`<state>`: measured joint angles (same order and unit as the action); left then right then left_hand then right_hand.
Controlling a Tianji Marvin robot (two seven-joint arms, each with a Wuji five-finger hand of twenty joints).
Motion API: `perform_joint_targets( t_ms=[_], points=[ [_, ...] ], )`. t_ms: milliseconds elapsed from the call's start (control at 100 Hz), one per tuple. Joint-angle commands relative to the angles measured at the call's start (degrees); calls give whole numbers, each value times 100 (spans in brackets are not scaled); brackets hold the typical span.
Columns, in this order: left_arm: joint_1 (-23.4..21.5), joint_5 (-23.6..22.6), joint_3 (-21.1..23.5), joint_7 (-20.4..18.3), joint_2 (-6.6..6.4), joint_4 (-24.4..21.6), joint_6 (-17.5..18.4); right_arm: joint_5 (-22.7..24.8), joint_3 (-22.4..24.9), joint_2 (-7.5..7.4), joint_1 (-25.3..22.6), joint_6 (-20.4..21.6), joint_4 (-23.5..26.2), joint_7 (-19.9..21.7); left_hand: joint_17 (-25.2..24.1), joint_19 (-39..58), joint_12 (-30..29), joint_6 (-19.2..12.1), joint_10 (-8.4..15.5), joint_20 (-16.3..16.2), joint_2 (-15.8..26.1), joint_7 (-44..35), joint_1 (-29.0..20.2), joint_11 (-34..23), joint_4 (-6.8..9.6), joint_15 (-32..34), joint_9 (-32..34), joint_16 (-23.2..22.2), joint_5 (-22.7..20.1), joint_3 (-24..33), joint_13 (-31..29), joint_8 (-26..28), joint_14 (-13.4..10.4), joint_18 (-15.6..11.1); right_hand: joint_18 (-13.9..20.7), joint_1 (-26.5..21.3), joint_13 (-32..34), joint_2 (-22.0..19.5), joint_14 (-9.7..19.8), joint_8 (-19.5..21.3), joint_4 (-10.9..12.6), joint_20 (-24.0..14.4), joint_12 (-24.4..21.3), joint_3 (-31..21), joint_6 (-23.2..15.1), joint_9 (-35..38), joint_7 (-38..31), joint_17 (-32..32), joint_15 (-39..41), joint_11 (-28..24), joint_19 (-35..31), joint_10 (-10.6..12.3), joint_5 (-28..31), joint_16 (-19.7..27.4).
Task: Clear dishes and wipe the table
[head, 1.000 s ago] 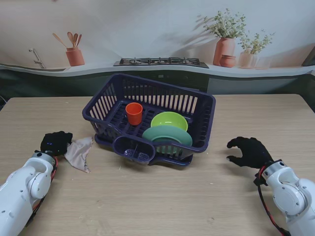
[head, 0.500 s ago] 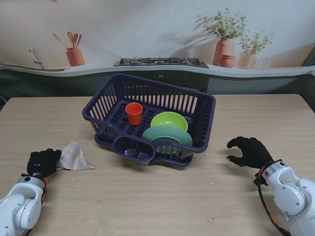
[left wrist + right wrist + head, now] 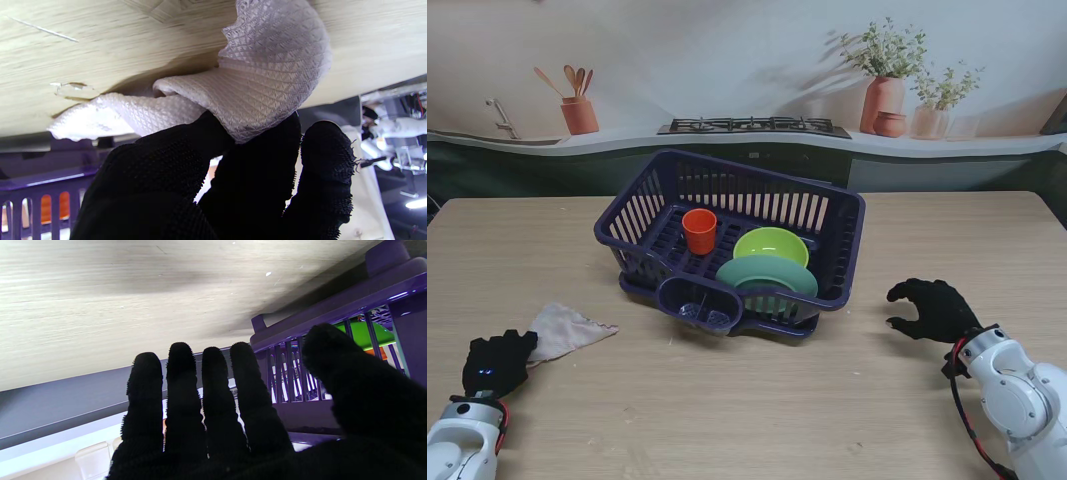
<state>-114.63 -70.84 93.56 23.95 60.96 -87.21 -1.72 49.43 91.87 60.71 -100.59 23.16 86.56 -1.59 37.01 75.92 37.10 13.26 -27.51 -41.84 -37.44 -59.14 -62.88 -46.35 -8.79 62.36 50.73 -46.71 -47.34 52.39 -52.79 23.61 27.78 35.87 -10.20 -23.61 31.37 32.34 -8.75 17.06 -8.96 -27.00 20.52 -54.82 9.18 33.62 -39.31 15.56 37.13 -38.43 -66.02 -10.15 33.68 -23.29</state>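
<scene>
Purple dish rack (image 3: 632, 215) sits mid-table (image 3: 757, 410) and is the reference for everything here. Inside it: orange cup (image 3: 699, 230) upright toward the rack's left side, lime green bowl (image 3: 770, 244) right of the cup, pale green plate (image 3: 767, 274) leaning in the slots at the rack's near edge, just in front of the bowl. Left hand (image 3: 497, 362) is well to the left of the rack and nearer to me, low on the table, fingers closed on one end of the white cloth (image 3: 565, 329); the left wrist view shows the waffle-weave cloth (image 3: 253, 83) pinched between thumb and fingers (image 3: 173, 163), rest of it bunched against the wood. The cloth trails from the hand toward the rack, lying flat, apart from the rack. Right hand (image 3: 935, 309) is right of the rack, near its right front corner, not touching it, fingers (image 3: 181, 380) straight and side by side, thumb apart, holding nothing.
</scene>
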Motion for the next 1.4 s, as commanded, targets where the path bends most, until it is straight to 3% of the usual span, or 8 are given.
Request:
perform_joint_targets(
  t_ms=[0,610,900,1140,1250,1390],
  points=[
    [158,3,-69,-47,-7,131,33,23,-11,-8,-14,27,1,76,-25,225,-19,193,-311,-183,55,-4,-159,13,-33,76,-27,17,-199,61,124,-11,249,412,7,32,-81,-1,-58,32,72,27,-54,38,-30,-1,21,-63,7,37,15,35,28,17],
    [2517,392,-1130,133,-165,2048,402,103,46,-2,-71,-17,35,-4,-2,217,-6,122,-233,-168,51,7,-91,-14,-55,74,-38,38,-174,75,92,-34,154,412,13,19,-86,6,-67,29,71,27,-52,47,-26,-3,26,-69,10,34,16,24,23,15],
    [3481,627,-1714,-40,-217,2729,644,136,58,-3,-87,-66,56,-4,-49,178,-15,129,-235,-124,60,47,-58,7,-70,26,-72,66,-158,77,139,-102,128,412,31,15,-89,10,-77,29,72,29,-53,47,-20,-2,25,-73,8,34,20,27,24,16],
    [3810,755,-1829,-46,-217,2911,962,165,88,-1,-86,-57,46,-39,-749,-166,32,153,-98,22,374,337,-373,231,-38,-366,-518,174,81,-179,689,-264,216,255,10,15,-85,8,-71,30,73,27,-53,47,-22,-5,22,-72,11,36,16,26,25,15],
    [3806,772,-1743,-2,-209,2867,1110,165,96,1,-94,-64,48,-49,-1035,-409,49,139,36,85,454,752,-407,710,-25,-746,-503,289,32,-292,899,-426,331,249,11,15,-93,8,-73,30,72,28,-53,50,-21,-1,22,-76,9,34,18,29,26,15],
    [3712,781,-1535,-62,-203,2694,1373,159,95,1,-81,-35,36,-55,-1673,-647,-240,193,128,86,425,1591,-67,1008,-35,-1247,-1042,511,121,-241,1537,-732,421,146,17,29,-87,-1,-66,29,70,27,-53,59,-26,-7,24,-73,10,36,17,29,20,15]
  ],
)
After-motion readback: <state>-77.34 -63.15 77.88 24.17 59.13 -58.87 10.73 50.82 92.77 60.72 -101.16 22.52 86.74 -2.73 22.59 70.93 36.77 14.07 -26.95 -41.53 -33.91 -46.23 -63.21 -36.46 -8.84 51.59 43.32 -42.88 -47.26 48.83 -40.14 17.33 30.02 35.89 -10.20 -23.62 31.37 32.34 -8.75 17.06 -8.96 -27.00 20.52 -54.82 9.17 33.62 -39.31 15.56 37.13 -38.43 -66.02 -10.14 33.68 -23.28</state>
